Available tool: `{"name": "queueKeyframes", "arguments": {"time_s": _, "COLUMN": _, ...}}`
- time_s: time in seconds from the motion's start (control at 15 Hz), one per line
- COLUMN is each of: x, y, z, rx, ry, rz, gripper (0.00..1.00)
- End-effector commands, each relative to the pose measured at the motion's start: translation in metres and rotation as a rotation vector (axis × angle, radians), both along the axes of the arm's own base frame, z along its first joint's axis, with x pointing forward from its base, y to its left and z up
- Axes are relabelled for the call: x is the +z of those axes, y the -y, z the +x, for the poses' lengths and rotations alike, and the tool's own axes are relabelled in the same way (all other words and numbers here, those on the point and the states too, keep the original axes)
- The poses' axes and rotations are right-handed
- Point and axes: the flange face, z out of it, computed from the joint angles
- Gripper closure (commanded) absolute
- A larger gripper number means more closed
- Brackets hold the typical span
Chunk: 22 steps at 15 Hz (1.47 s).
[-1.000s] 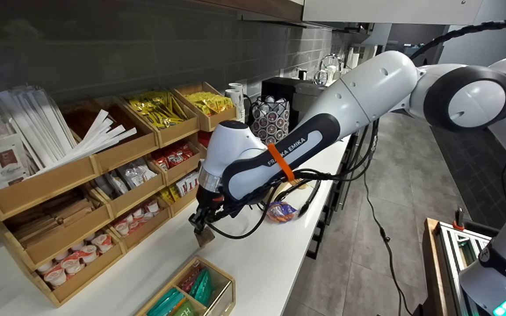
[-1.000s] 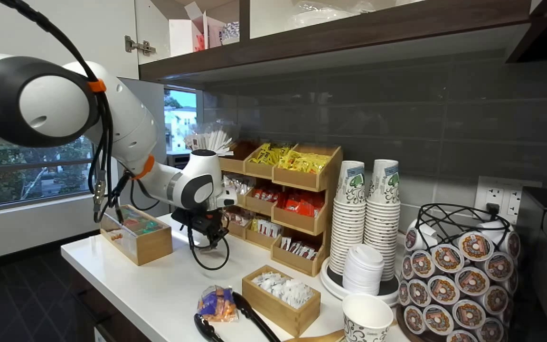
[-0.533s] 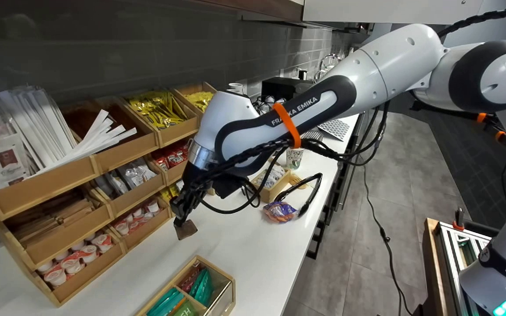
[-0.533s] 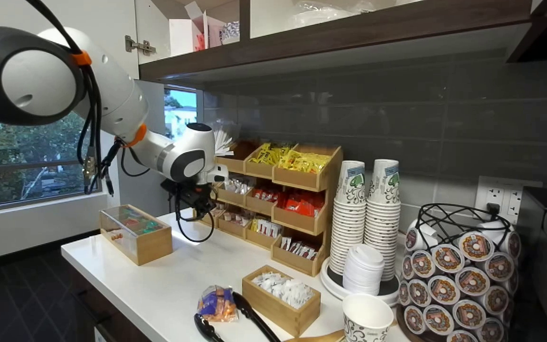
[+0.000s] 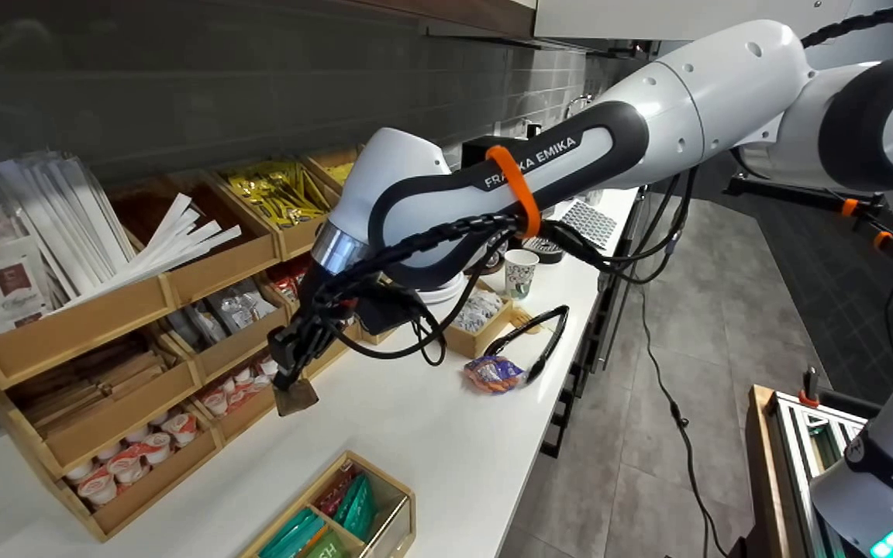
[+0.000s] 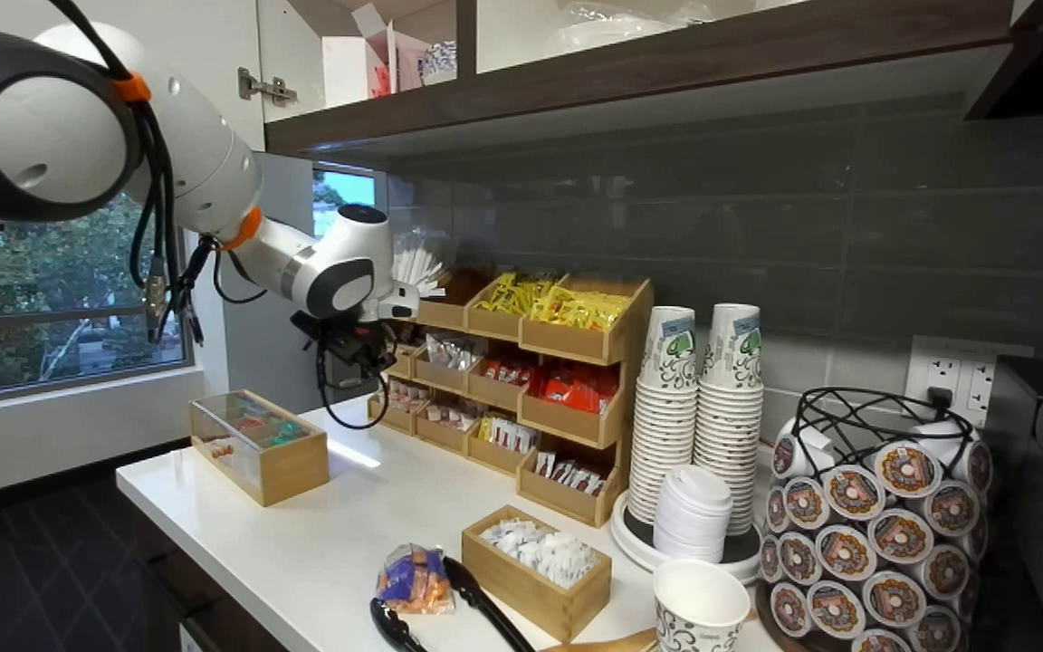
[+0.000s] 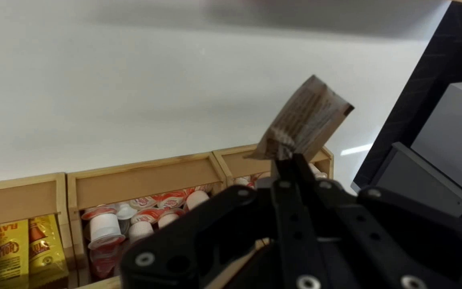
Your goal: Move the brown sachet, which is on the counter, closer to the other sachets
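Claw (image 7: pixel 290 160) clamped on one end of the brown sachet (image 7: pixel 305 118), fingers together. Sachet tilted, held above the white bench (image 5: pixel 415 418), near the tiered wooden organizer (image 5: pixel 125 415). Wrist view: printed side showing, lettering too blurred to read; creamer cups (image 7: pixel 146 216) in bottom-tier bins, yellow Cholula packets (image 7: pixel 46 251) standing in the next bin. Both exterior views: green packets (image 5: pixel 357 508) in a wooden box (image 6: pixel 293 475) on the bench.

paper cup stacks (image 6: pixel 665 435) near coffee pods (image 6: pixel 847 489); black tongs (image 6: pixel 488 605)
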Motion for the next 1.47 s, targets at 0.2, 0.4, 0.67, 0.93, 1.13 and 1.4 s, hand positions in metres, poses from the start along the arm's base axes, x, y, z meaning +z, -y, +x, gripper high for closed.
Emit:
{"name": "queueKeyframes", "arguments": {"time_s": 0.2, "x": 0.005, "y": -0.025, "z": 0.010, "rx": -0.106, "ry": 0.158, "rz": 0.146, "gripper": 0.99}}
{"name": "queueKeyframes", "arguments": {"time_s": 0.4, "x": 0.008, "y": -0.024, "z": 0.006, "rx": -0.100, "ry": 0.183, "rz": 0.134, "gripper": 0.95}}
{"name": "queueKeyframes", "arguments": {"time_s": 0.67, "x": -0.002, "y": -0.027, "z": 0.010, "rx": -0.114, "ry": 0.198, "rz": 0.153, "gripper": 0.95}}
{"name": "queueKeyframes", "arguments": {"time_s": 0.93, "x": -0.006, "y": -0.026, "z": 0.020, "rx": -0.204, "ry": 0.312, "rz": 0.161, "gripper": 0.99}}
{"name": "queueKeyframes", "arguments": {"time_s": 1.13, "x": -0.012, "y": -0.026, "z": 0.022, "rx": -0.257, "ry": 0.368, "rz": 0.184, "gripper": 0.99}}
{"name": "queueKeyframes", "arguments": {"time_s": 1.4, "x": -0.020, "y": -0.034, "z": 0.022, "rx": -0.303, "ry": 0.418, "rz": 0.217, "gripper": 0.99}}
